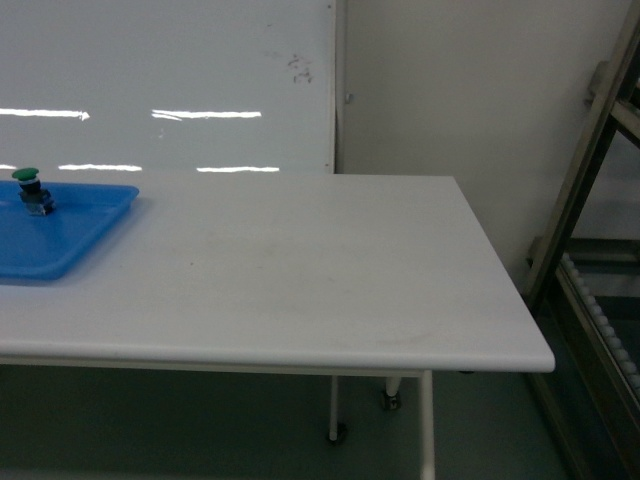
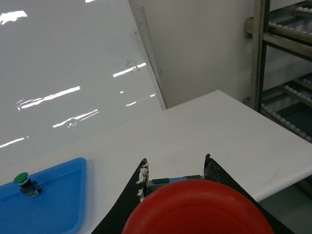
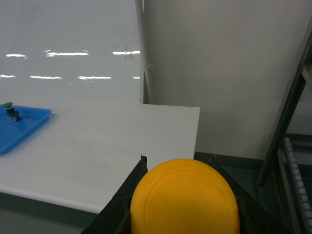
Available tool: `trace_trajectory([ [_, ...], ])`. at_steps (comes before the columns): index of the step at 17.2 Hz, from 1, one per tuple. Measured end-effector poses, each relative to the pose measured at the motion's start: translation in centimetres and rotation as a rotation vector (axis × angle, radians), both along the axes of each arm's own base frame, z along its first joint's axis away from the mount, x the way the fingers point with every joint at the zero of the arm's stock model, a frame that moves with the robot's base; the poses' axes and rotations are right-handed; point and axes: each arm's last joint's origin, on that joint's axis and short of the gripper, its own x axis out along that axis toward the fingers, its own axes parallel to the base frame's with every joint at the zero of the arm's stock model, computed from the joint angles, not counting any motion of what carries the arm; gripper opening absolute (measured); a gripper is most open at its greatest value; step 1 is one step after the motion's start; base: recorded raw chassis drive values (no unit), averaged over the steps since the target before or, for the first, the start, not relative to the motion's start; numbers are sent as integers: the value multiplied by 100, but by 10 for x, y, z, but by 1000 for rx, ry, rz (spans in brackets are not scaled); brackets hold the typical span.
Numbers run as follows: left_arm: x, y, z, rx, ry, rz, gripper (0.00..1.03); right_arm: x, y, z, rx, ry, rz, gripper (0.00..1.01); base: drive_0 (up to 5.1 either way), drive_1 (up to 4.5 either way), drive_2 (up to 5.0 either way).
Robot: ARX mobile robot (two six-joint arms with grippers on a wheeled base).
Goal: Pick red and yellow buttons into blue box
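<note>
Two grippers carry buttons: left gripper (image 2: 175, 170) jaws clamp the red button (image 2: 197, 208); right gripper (image 3: 178, 163) jaws clamp the yellow button (image 3: 185, 199).

Looks like lab or factory work room. Big shiny whiteboard (image 1: 165, 85) on wall behind plain white surface (image 1: 300, 280) on thin metal legs. Grey metal rack with roller rails (image 2: 285, 63) at right side. Bare pale wall (image 3: 219, 73), grey floor. Blue plastic tray (image 1: 60, 230) on surface. No home things.
</note>
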Motion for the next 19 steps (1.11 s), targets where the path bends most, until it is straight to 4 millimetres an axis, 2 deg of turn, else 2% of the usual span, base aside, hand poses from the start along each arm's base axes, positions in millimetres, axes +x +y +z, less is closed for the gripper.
trace_trajectory([
  [10,0,0,0,0,2,0,27,1,0,-1,1,5,0,31,475,-345,-147],
  [19,0,0,0,0,1,0,27,0,0,0,0,1,0,31,497,-245,-245],
])
